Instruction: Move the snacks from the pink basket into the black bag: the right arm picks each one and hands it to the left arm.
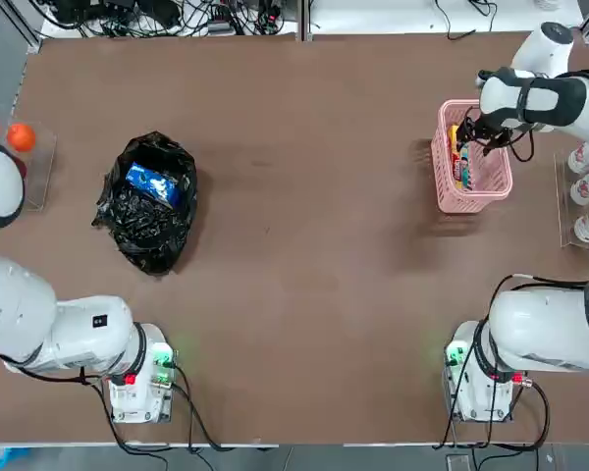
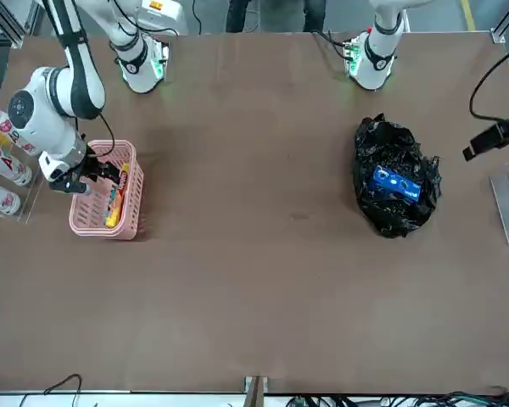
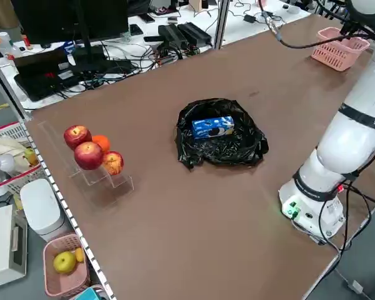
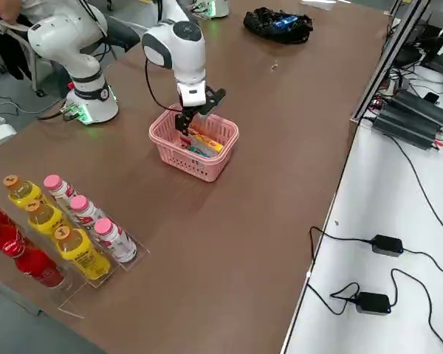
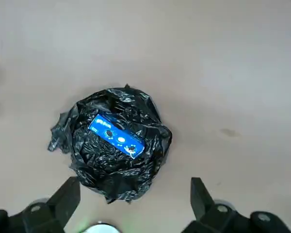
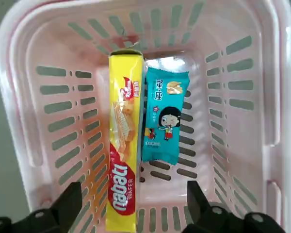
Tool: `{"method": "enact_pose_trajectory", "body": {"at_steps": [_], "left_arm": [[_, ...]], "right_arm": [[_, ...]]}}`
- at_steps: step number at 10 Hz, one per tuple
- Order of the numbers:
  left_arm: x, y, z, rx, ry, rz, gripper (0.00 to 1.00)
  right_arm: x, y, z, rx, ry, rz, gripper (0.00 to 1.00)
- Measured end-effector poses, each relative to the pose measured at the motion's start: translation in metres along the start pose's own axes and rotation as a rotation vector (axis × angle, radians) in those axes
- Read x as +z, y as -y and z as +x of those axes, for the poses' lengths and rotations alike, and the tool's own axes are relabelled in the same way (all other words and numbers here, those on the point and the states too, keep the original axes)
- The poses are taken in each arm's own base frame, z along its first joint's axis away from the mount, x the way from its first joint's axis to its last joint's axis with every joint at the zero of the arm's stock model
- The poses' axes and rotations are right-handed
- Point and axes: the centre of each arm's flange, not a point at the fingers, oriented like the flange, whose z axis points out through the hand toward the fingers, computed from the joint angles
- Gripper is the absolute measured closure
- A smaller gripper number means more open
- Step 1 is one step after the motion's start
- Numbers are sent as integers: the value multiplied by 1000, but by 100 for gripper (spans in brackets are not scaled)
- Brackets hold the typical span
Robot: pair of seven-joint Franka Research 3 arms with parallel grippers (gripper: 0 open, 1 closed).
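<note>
The right gripper [image 6: 128, 206] is hovering spread and empty over the pink basket [image 1: 498, 186] at three o'clock, straddling the yellow wafer packet [image 6: 122, 160] beside the teal packet [image 6: 162, 124], likely for pickup. The blue-and-white pouch [image 1: 153, 183] is lying in the black bag [image 1: 137, 231] at nine o'clock; the left gripper [image 5: 131, 201] is hanging released above.

A brown desk [image 1: 304, 255] fills the room's middle; tangled black cables [image 1: 157, 14] crowd its far edge; grey floor [image 4: 15, 96] beside it.
</note>
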Motion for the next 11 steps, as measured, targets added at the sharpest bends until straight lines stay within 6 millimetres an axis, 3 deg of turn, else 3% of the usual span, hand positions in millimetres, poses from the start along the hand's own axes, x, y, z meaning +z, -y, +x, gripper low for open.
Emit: {"method": "enact_pose_trajectory", "body": {"at_steps": [2, 5, 11], "left_arm": [[-6, -13, -12, 113, 11, 23, 0], [-4, -30, -13, 173, -2, 55, 0], [-2, -18, -1, 155, -30, 67, 0]], "right_arm": [[10, -1, 1, 3, -4, 1, 4], [29, -6, 4, 12, -2, 4, 4], [47, -7, 6, 17, 4, 10, 4]]}}
